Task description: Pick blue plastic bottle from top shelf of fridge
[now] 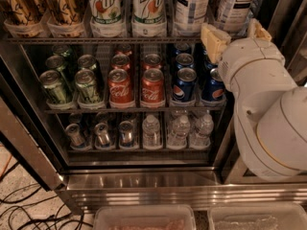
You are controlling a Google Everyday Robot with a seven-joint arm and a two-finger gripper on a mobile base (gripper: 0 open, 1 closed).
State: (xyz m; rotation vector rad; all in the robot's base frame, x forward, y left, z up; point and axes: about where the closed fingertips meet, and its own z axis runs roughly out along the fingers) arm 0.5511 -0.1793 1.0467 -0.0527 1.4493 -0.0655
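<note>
Two blue plastic bottles with blue-and-white checked labels stand at the right of the top shelf [72,40] of the fridge [144,186]: one [192,6] beside the 7up bottles, one [234,4] further right. Only their lower halves show. My gripper [236,35] is open in front of the shelf rail, at the base of the right bottle. Its two cream fingertips [214,40] stand one on each side of that bottle's foot and hold nothing. The white arm [264,109] fills the right side.
Two 7up bottles [129,8] and brown bottles [43,6] share the top shelf. Below are green cans [72,83], Coke cans [136,85] and Pepsi cans [184,83], then small water bottles [177,131]. Clear bins [144,219] stand on the floor, and cables [29,210] lie at the left.
</note>
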